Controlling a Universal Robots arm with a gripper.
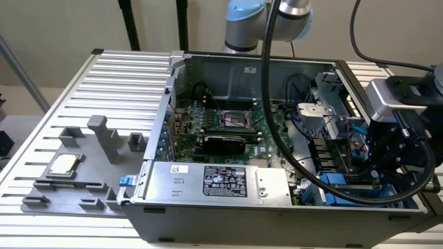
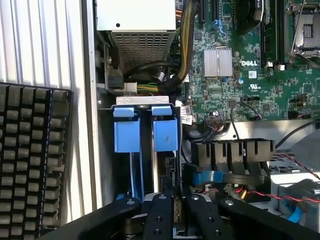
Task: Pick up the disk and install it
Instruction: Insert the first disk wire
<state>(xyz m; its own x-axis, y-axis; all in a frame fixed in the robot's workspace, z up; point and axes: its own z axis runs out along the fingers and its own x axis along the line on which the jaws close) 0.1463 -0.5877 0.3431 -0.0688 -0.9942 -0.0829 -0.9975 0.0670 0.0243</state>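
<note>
The end effector [image 2: 175, 212] hangs inside the open computer case [image 1: 166, 104], at the drive bays in the corner on the exterior view's right, beside the power supply [image 1: 215, 181]. In the wrist view its black fingers [image 2: 159, 215] are clenched on the thin edge of the disk [image 2: 167, 172], which stands on edge in the slot directly ahead of them. The disk's long axis runs straight away from the end effector, toward the blue carrier tab [image 2: 165, 134] at its far end. A second blue tab [image 2: 127, 135] sits in the neighbouring slot, just beside it. The motherboard [image 2: 250, 85] lies alongside the bays.
</note>
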